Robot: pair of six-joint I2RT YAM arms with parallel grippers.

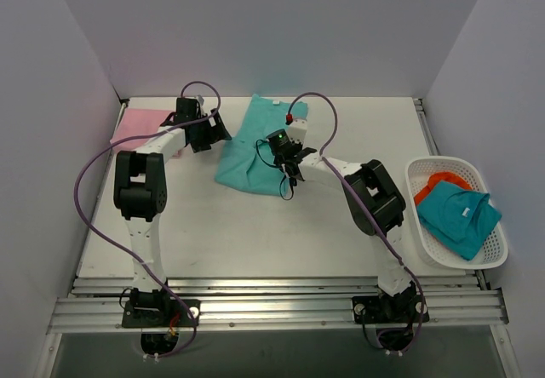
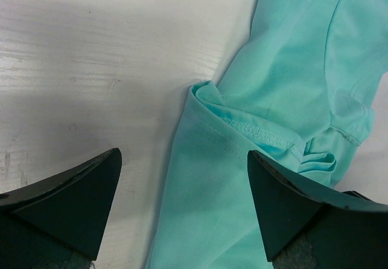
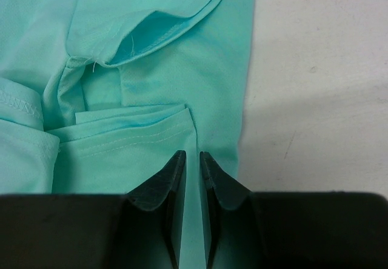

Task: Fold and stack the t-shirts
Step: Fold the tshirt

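Observation:
The turquoise-green t-shirt [image 1: 251,144] lies partly folded at the middle back of the table, with a small white neck label at its far end. The pale pink t-shirt [image 1: 140,125] lies flat at the back left. My left gripper [image 1: 204,131] is open over the turquoise shirt's left edge; in the left wrist view [image 2: 183,154] the cloth [image 2: 291,69] and a bunched sleeve hem lie between and beyond the fingers. My right gripper [image 1: 289,169] is over the shirt's right front part. In the right wrist view [image 3: 192,154] its jaws are nearly together above the cloth [image 3: 151,45], with nothing between them.
A white basket [image 1: 502,250] at the right edge holds a teal shirt [image 1: 456,216] and an orange one [image 1: 434,182]. Walls close the table on the left, back and right. Bare white tabletop [image 1: 255,242] lies in front of the shirt.

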